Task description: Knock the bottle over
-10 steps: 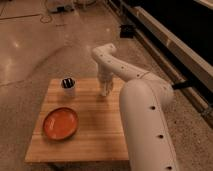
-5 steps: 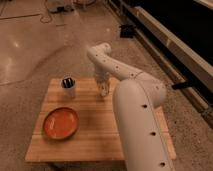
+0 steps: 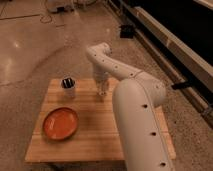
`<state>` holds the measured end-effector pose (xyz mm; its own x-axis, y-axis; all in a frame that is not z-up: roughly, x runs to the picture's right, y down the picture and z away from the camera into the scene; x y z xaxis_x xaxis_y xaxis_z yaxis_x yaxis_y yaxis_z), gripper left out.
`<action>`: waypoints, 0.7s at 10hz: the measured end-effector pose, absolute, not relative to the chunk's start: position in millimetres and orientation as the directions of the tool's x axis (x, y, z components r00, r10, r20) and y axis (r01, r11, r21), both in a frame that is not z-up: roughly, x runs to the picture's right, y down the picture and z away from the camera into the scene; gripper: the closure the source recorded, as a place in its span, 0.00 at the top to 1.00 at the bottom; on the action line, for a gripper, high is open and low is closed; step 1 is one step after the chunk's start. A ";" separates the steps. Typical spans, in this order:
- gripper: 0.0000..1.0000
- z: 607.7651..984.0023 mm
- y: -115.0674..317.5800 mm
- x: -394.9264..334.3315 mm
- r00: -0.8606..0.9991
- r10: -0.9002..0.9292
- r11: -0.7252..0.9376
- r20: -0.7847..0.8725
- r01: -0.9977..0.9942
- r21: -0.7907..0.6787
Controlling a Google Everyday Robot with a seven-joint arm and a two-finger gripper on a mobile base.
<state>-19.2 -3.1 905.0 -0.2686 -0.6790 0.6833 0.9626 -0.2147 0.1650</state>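
Pale bottle (image 3: 103,90) not clearly visible under gripper (image 3: 102,86); contact unclear.

I see the white arm (image 3: 135,100) reaching from the lower right across the wooden tabletop (image 3: 100,130). My pincer (image 3: 102,90) hangs at the far edge of the tabletop, pointing down. The bottle is not something I can pick out; it may be hidden at the pincer. A white cup (image 3: 68,88) with dark sticks stands to its left, apart from it. An orange plate (image 3: 60,123) lies nearer, on the left.
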 end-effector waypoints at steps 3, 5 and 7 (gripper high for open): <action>0.45 904.1 -1.6 -39.7 -0.290 -0.665 -0.230 0.688 0.956 0.181; 0.45 902.3 -0.8 -25.3 -0.277 -0.669 -0.223 0.690 0.960 0.169; 0.45 904.0 -1.8 -29.3 -0.274 -0.670 -0.220 0.689 0.961 0.168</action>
<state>-29.3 -1.8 904.0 -0.2743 -0.6704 0.6895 0.9609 -0.2201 0.1683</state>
